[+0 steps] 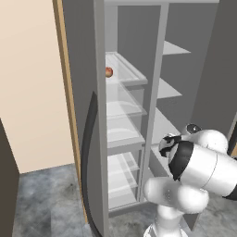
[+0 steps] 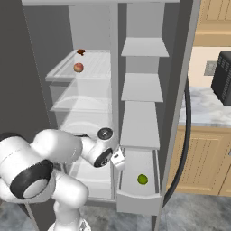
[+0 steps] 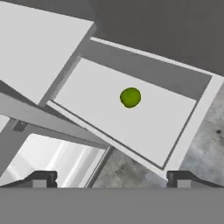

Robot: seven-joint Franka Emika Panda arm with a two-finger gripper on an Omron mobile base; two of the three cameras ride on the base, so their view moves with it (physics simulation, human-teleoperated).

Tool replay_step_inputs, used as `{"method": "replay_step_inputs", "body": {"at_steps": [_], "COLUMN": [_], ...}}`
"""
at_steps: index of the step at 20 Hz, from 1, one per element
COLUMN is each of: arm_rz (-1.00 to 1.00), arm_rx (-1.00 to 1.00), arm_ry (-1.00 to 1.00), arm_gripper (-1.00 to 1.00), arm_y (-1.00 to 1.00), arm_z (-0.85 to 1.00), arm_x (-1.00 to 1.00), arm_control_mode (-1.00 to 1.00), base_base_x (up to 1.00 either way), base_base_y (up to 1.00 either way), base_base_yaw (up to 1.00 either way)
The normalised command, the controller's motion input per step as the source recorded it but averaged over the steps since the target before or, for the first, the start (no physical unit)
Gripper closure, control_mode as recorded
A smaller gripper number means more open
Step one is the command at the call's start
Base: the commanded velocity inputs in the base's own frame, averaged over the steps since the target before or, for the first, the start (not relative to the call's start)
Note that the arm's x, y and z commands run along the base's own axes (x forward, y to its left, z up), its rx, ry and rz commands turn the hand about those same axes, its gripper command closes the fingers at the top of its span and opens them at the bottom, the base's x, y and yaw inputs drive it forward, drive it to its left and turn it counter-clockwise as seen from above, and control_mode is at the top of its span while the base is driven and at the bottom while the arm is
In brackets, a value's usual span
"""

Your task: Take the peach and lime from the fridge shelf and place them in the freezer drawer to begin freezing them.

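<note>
The lime (image 3: pixel 130 97) lies alone on the floor of the pulled-out grey freezer drawer (image 3: pixel 175 83); in the right base view the lime (image 2: pixel 142 179) rests in the freezer drawer (image 2: pixel 137 198) at the bottom of the fridge's right column. The peach (image 2: pixel 78 67) sits on the top clear fridge shelf (image 2: pixel 57 74) in the left column, and the peach (image 1: pixel 109 71) peeks out from behind the door edge. My gripper (image 3: pixel 111 180) hovers above the drawer's left side, open, with nothing between its fingertips (image 3: pixel 41 178). The gripper (image 2: pixel 119 160) stands just left of the drawer.
Opaque grey shelves (image 2: pixel 142 88) are stacked above the drawer. A vertical divider (image 2: pixel 115 90) splits the two columns. The open fridge door with its dark handle (image 2: pixel 186 126) stands to the right. A small dark object (image 2: pixel 81 52) lies at the back of the top shelf.
</note>
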Motion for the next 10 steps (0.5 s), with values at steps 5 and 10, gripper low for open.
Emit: {"method": "replay_step_inputs", "body": {"at_steps": [5, 10], "arm_rz": [0.12, 0.22], "arm_rx": [-0.13, -0.11], "arm_ry": [-0.09, -0.02], "arm_gripper": [-1.0, -1.0], "arm_y": [0.76, 0.73], "arm_z": [1.0, 1.0], "arm_x": [-0.53, -0.24], "arm_control_mode": [-1.0, -1.0], "base_base_x": [0.0, 0.0], "base_base_y": [0.0, 0.0], "base_base_yaw": [0.0, 0.0]}}
